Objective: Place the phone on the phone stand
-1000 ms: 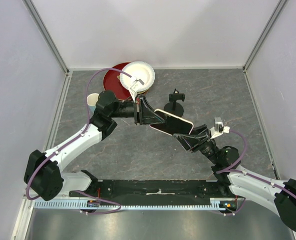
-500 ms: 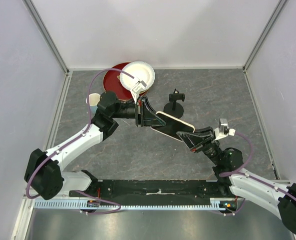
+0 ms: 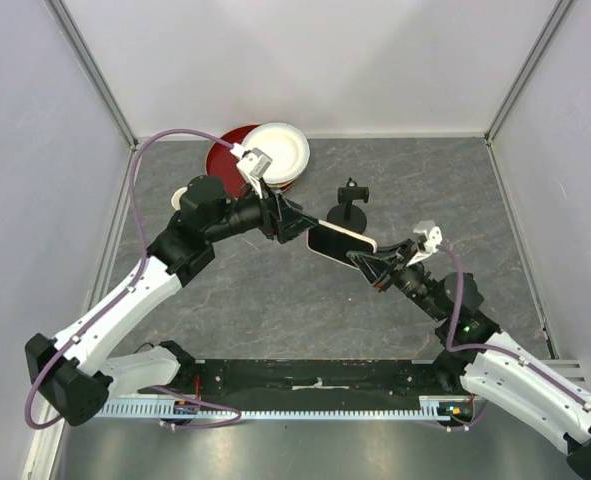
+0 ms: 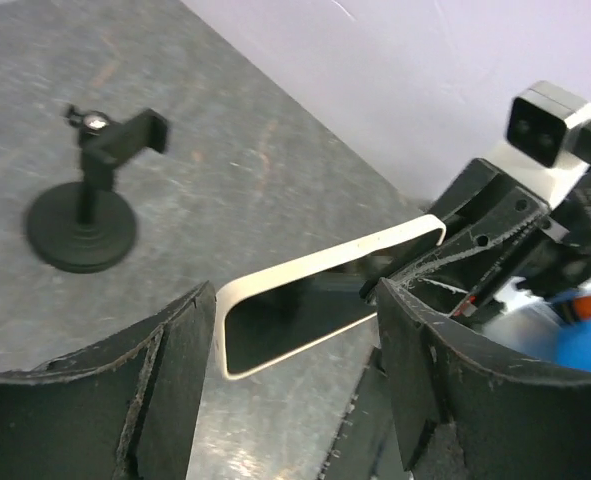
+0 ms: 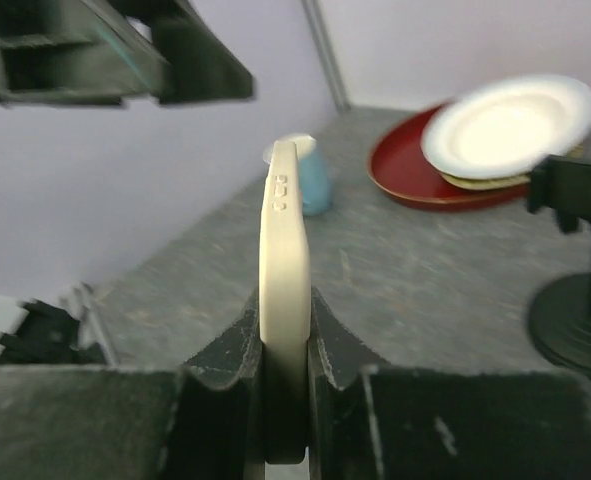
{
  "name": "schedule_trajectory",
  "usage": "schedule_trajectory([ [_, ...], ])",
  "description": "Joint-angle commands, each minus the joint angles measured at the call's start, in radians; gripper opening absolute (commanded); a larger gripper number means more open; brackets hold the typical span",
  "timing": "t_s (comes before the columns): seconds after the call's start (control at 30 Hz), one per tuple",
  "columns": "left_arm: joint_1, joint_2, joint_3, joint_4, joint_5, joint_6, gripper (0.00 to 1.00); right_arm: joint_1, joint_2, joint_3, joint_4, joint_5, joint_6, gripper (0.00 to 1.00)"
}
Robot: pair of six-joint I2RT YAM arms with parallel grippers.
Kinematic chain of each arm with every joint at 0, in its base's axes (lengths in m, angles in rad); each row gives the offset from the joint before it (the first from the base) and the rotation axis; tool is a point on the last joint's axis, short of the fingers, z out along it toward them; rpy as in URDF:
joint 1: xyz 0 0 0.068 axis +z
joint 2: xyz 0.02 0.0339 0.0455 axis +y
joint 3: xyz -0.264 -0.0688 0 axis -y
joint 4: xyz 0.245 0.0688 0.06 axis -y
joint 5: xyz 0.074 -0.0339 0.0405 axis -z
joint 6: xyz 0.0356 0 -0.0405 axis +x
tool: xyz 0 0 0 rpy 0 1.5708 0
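While clenched in right fingers [image 5: 225, 360], phone [image 3: 340, 240] near spread left fingers [image 4: 175, 380], phone stand [image 3: 347, 206] and plates [image 3: 275, 152] beyond.

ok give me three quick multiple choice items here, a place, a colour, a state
1. Where is the phone stand? A on the table, apart from the phone; B on a plate; C in a gripper.
2. Plate under the white plate is: A blue; B red; C green.
3. The right gripper is: A open; B shut on the stand; C shut on the phone.
Answers: A, its base sits on bare tabletop; B, the red plate shows beside the white; C, fingers pinch the phone's edge.
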Motion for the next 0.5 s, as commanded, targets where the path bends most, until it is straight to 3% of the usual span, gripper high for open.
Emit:
schedule_trajectory([
  [0.0, -0.002, -0.042, 0.015, -0.076, -0.194, 0.140, 0.71, -0.002, 0.031, 0.215, -0.424, 0.031, -0.244, 0.00],
  [0.17, -0.005, 0.061, 0.064, -0.069, 0.147, 0.156, 0.69, -0.002, 0.151, 0.411, -0.690, -0.162, -0.382, 0.00],
  [0.27, -0.012, 0.150, 0.108, -0.098, 0.383, 0.186, 0.73, -0.002, 0.257, 0.510, -0.815, -0.392, -0.433, 0.00],
  [0.33, -0.013, 0.179, 0.146, -0.154, 0.489, 0.237, 0.74, -0.002, 0.314, 0.541, -0.874, -0.510, -0.447, 0.00],
  [0.47, -0.015, 0.155, 0.122, -0.148, 0.568, 0.292, 0.77, -0.002, 0.329, 0.562, -0.889, -0.571, -0.470, 0.00],
])
